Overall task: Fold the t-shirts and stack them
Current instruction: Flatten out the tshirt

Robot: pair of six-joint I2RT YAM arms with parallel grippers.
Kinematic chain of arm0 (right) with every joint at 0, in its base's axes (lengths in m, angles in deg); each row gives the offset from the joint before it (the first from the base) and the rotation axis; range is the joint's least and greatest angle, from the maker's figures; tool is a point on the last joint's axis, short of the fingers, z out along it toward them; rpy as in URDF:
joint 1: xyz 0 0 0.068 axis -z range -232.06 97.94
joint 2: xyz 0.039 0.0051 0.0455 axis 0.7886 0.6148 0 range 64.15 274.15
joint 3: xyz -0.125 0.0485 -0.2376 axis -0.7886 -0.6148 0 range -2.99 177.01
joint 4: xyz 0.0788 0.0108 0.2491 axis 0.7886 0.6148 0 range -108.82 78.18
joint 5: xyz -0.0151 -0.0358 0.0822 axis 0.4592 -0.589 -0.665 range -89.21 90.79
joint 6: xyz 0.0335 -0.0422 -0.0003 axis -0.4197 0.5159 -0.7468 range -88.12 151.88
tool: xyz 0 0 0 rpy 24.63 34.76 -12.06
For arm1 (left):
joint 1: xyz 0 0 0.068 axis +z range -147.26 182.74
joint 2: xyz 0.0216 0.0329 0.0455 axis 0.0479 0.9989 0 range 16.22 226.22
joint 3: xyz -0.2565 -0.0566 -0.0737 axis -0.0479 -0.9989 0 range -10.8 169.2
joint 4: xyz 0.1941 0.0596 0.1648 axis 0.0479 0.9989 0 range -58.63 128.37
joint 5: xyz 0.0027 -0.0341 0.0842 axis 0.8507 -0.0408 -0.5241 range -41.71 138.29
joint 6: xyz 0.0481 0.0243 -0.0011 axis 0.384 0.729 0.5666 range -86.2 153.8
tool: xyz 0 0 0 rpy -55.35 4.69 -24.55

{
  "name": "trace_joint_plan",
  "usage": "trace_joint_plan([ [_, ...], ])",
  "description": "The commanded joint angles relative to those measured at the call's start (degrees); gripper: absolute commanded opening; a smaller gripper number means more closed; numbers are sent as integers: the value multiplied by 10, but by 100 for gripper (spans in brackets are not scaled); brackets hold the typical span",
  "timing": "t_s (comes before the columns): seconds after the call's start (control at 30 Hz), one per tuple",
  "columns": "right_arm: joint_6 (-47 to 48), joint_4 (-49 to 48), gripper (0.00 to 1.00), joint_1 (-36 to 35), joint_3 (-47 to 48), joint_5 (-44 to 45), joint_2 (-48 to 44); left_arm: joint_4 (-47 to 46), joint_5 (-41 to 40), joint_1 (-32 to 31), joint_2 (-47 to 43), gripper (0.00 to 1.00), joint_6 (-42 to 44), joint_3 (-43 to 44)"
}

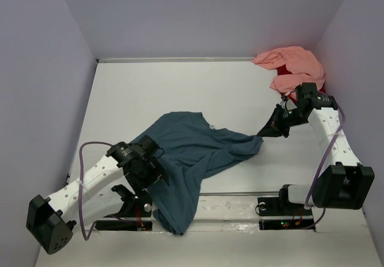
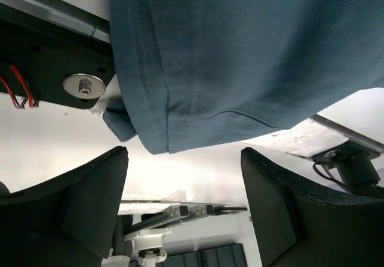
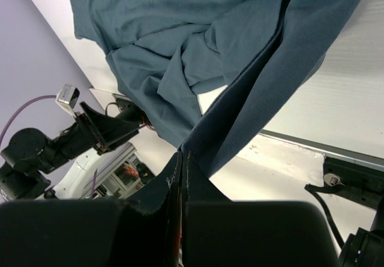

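The dark teal-blue t-shirt (image 1: 198, 153) lies crumpled across the middle of the table, one end hanging over the near edge. My right gripper (image 1: 268, 130) is shut on its right-hand tip, and the cloth (image 3: 198, 51) runs taut from the pinched jaws (image 3: 183, 159). My left gripper (image 1: 153, 180) hovers over the shirt's left side near the front edge. In the left wrist view it (image 2: 183, 183) stands open with nothing between its fingers, just below the stitched hem (image 2: 150, 87). The salmon pink t-shirt (image 1: 294, 66) is bunched in the back right corner, a bit of red cloth (image 1: 279, 70) showing under it.
Lilac walls close in the table (image 1: 180, 87) on the left, back and right. A metal rail (image 1: 240, 193) runs along the near edge by the arm bases. A mounting bolt (image 2: 84, 86) and red wires (image 2: 18, 87) sit close to the left gripper.
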Motion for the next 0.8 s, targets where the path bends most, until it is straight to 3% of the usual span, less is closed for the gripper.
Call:
trace_joint_plan([
  [0.0,-11,-25,0,-10,14,-21,-24,25,-40,-22,71,86,7,59],
  [0.27,-15,-31,0,-15,-3,-29,-39,24,-52,-58,122,86,3,94],
  [0.77,-13,-27,0,-15,-3,-28,-44,-38,-32,-151,177,84,-10,77],
])
